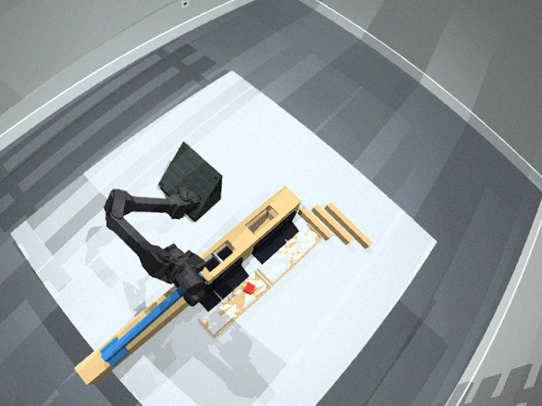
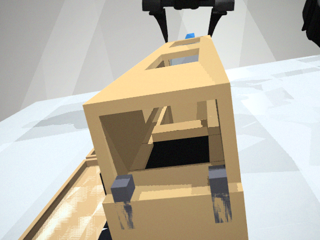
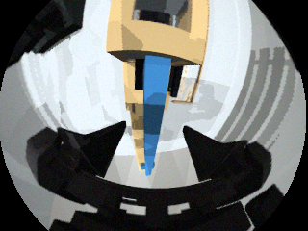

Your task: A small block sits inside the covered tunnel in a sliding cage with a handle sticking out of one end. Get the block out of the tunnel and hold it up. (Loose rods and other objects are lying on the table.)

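From above, I see the red block lying in the shallow tray beside the tunnel. By the far end, the fingers stand apart, empty. At the wrist, the blue handle runs between them; best leave it and lift clear before reaching trayward.

1. White table top carried everything, dark floor around it.
2. Covered wooden tunnel stood across the middle; wooden rail ran on from one end, past the table edge.
3. Two shallow trays, upper tray and lower tray, lay end to end alongside the tunnel.
4. Three loose wooden rods lay roughly parallel near the tunnel's other end.
5. Dark wedge-shaped arm base sat on the opposite side from the trays.
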Action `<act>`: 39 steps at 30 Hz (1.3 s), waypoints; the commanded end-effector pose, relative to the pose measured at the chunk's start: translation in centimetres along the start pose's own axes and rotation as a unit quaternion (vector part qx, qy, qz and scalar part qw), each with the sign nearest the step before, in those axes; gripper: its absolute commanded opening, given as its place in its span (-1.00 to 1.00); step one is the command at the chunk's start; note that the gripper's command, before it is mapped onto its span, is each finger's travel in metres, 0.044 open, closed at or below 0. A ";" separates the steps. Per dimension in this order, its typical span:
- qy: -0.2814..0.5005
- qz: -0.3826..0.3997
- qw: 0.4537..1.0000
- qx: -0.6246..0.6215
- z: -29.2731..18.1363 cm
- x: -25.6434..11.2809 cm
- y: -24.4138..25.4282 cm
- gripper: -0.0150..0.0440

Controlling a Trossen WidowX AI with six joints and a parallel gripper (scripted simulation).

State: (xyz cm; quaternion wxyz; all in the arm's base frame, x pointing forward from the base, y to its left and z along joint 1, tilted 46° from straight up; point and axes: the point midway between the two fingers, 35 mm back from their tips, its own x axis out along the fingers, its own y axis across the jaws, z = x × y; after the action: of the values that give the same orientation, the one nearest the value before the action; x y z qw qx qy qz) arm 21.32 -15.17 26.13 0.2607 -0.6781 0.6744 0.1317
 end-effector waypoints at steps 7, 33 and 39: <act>-0.001 -0.001 1.000 0.000 0.3 1.4 0.3 1.00; 0.002 0.001 1.000 0.000 0.1 2.3 0.4 -0.49; -0.001 0.002 1.000 0.001 -1.3 2.7 0.4 -0.49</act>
State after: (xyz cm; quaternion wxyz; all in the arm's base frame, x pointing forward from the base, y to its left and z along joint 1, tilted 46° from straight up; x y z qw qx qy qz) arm 20.90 -17.04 24.73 0.2546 -0.6822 0.6680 0.1539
